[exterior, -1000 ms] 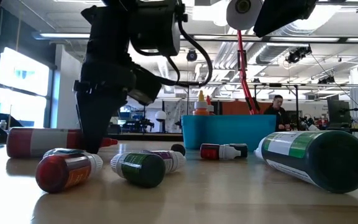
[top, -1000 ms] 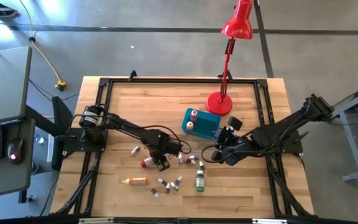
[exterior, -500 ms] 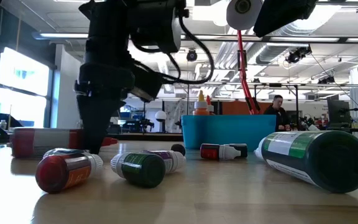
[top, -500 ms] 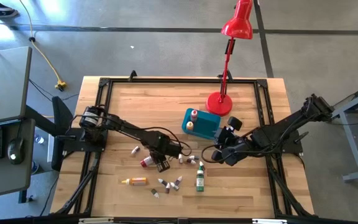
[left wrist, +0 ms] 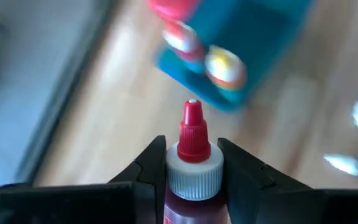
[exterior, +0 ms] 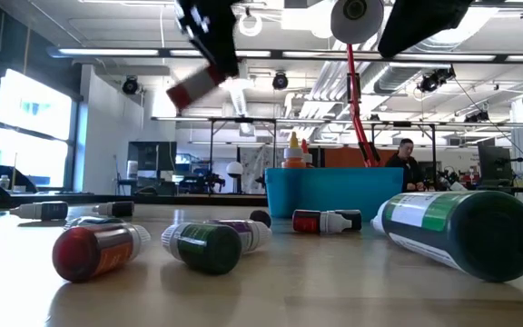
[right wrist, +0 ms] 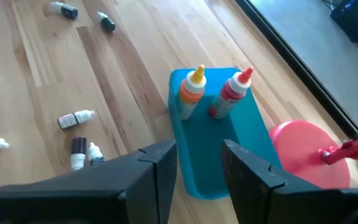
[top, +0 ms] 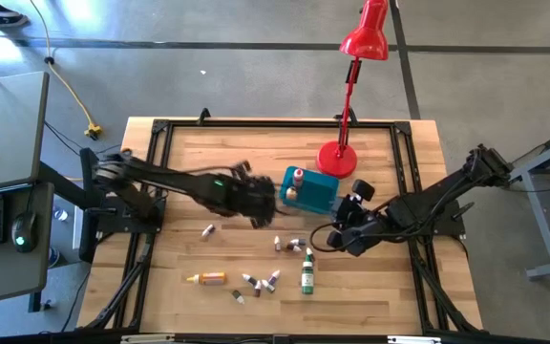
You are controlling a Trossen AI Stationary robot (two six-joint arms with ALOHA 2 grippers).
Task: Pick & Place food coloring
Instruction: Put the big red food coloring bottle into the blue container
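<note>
Red food coloring bottle [left wrist: 192,163] clamped in my left gripper [left wrist: 191,163]; I should align over teal tub [top: 315,194], lower cap-up, then release.

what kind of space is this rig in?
Likely an open lab or workshop: a wooden table on a black metal frame over bare concrete floor, exposed ceiling ducts, and a person among benches behind.
</note>
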